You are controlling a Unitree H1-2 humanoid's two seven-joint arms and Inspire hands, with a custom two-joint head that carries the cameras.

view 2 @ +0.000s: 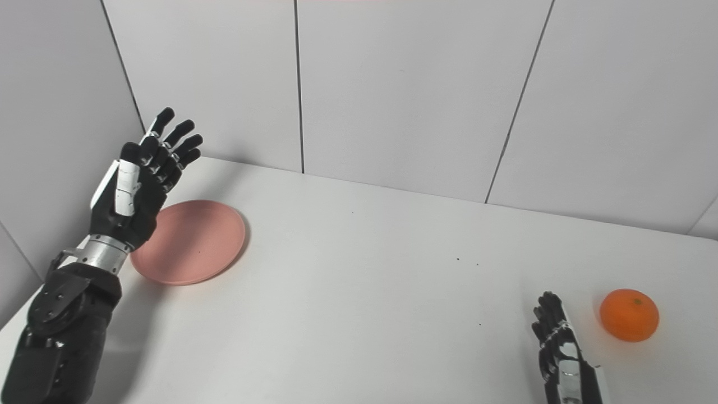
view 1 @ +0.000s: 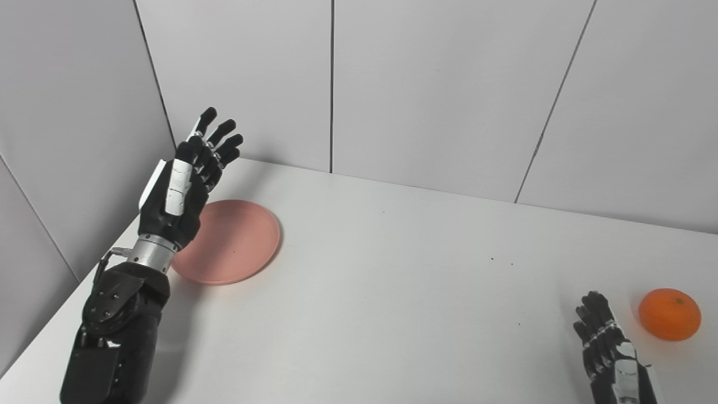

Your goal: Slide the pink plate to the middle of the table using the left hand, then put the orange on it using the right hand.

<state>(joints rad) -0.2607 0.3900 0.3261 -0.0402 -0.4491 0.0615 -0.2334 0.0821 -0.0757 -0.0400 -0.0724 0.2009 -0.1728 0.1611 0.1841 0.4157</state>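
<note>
A pink plate [view 1: 233, 241] lies flat on the white table [view 1: 392, 292] near its left edge. My left hand [view 1: 185, 185] is raised above the plate's left rim, open, fingers pointing up and apart, holding nothing. An orange [view 1: 670, 314] rests on the table at the far right. My right hand [view 1: 608, 348] is low at the bottom right, just left of the orange and not touching it; its fingers are extended and apart, with nothing in them.
Grey panelled walls [view 1: 426, 90] close off the table at the back and on the left. A few small dark specks [view 1: 492, 258] dot the table's middle. The table's left edge runs under my left forearm [view 1: 112, 331].
</note>
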